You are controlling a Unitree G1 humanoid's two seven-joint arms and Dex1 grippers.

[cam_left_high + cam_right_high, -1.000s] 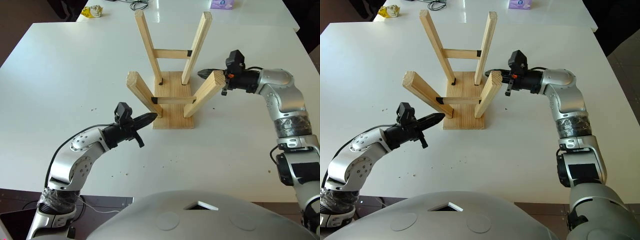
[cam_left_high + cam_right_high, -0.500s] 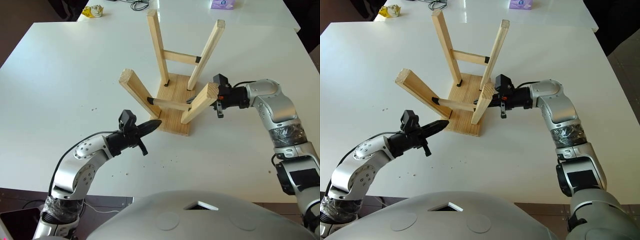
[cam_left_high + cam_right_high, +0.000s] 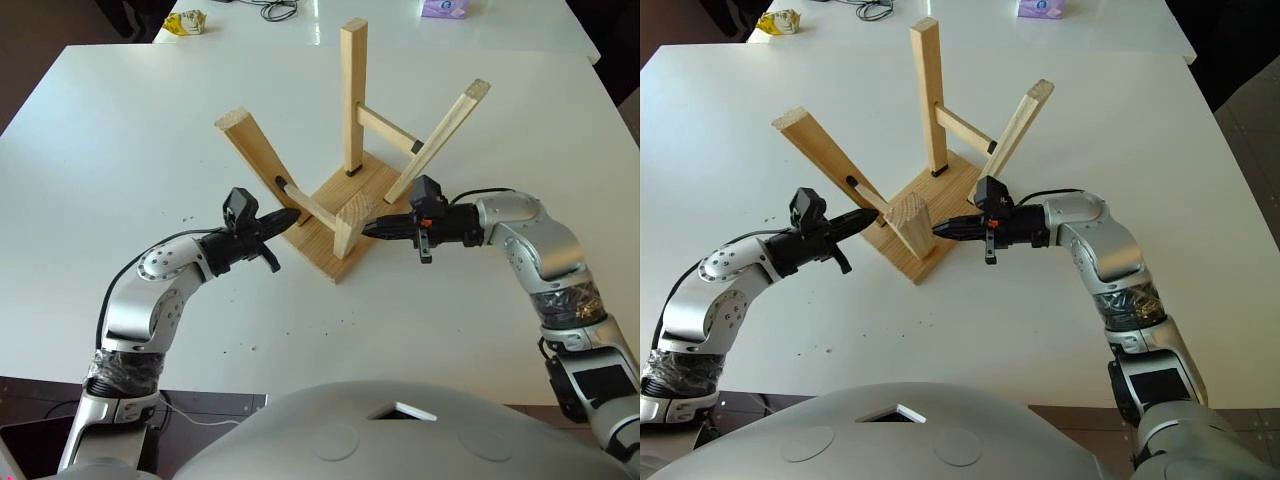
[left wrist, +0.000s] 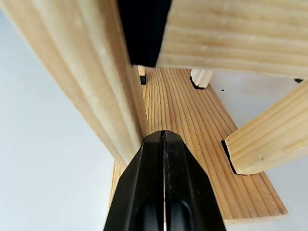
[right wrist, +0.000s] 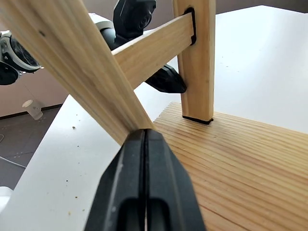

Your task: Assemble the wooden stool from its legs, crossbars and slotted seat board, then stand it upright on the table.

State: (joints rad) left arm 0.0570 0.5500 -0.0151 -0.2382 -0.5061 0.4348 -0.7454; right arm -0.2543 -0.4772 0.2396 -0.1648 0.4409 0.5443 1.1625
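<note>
1. Left tool (image 3: 287,215): fingers pressed together, holding nothing. The tip sits at the near-left edge of the seat board (image 3: 372,190), against the lower part of the left leg (image 3: 252,148).
2. Right tool (image 3: 368,229): fingers also pressed together. The tip is against the near leg (image 3: 350,222) at the seat board's near corner. Over the last second I swept it in from the board's right side.
3. Stool: inverted, with the seat board flat on the bench (image 3: 120,130). The far legs (image 3: 353,95) and the crossbars (image 3: 385,128) are seated. The stool has swivelled clockwise. The board was square to me and now presents a corner.
4. Meaning: assembly looks complete. I judge this move to be repositioning only. The stool has not yet been turned over onto its legs.
</note>
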